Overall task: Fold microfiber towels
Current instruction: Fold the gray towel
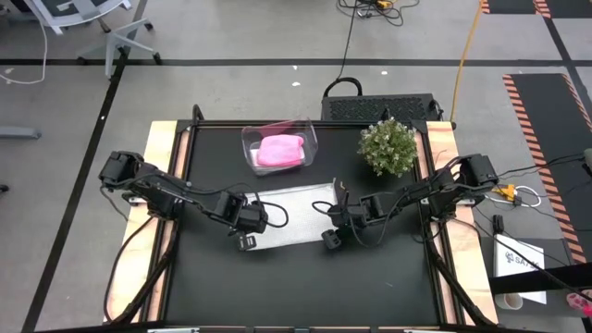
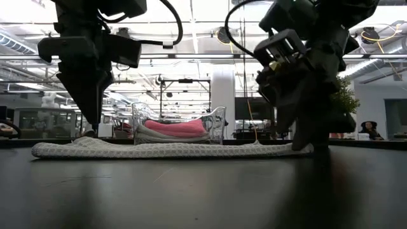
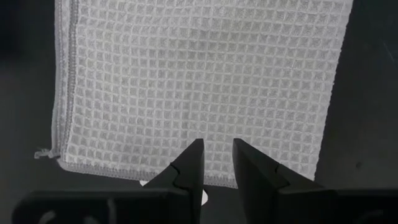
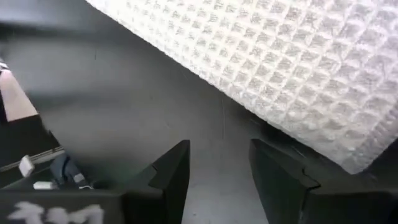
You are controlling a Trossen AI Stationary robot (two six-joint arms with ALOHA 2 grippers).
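High view: white towel [image 1: 289, 215] lies lengthwise between both arms; left gripper [image 1: 246, 242] and right gripper [image 1: 329, 242] hover, jaws parted, at its near corners.

The white towel [image 1: 289, 215] lies flat on my black counter [image 1: 370, 277], folded over, a rectangle with its long sides running across between my two arms. Its weave is a waffle grid of small raised squares, with a stitched hem along the edge and a short thread hanging from one corner. From table height it is a low, nearly even strip, slightly rumpled at one end. My left fingers [image 3: 189, 171] hang over its near hem; my right fingers [image 4: 171, 171] are over bare counter just off its corner. Farther back, the pink towel [image 1: 280, 151] sits bunched inside the clear bin [image 1: 311, 139], resting on a pale towel [image 2: 159, 135] beneath it.
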